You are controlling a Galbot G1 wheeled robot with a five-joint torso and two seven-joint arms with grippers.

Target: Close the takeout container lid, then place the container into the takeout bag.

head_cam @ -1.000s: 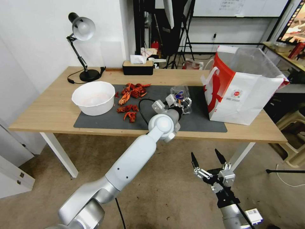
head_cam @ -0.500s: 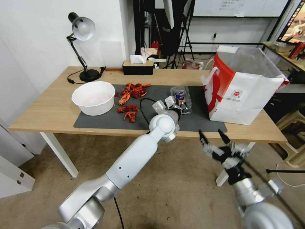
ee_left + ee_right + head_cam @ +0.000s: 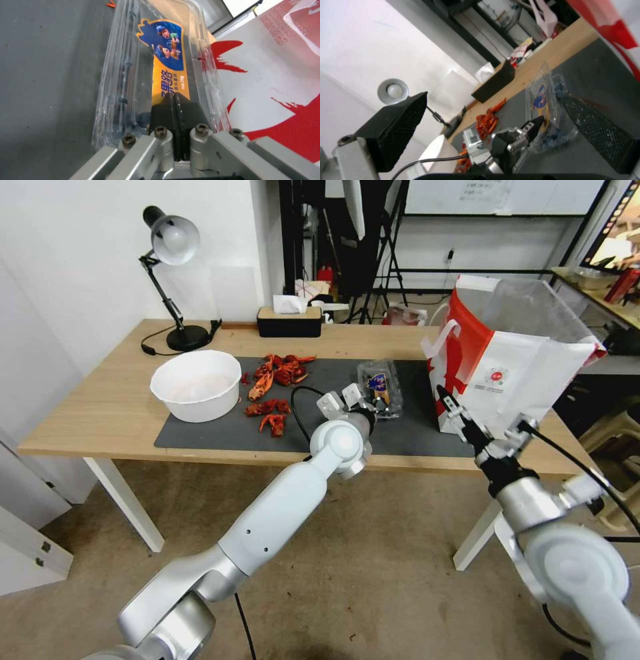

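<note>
The blueberry clamshell (image 3: 381, 387) lies on the grey mat (image 3: 220, 433), just beside the takeout bag (image 3: 507, 373). The left gripper (image 3: 174, 98), fingers pressed together, rests its tips on the lid (image 3: 166, 50). The right gripper (image 3: 493, 117) hovers wide open and empty near the bag.

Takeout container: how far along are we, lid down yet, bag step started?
Done: the lid looks folded down over the takeout container, which lies on the dark mat. In hand: the left gripper, fingers together, rests on the lid's labelled top; whether it has latched I cannot tell. The right gripper, open, hovers in front of the takeout bag. Left: lifting the container into the bag.
</note>
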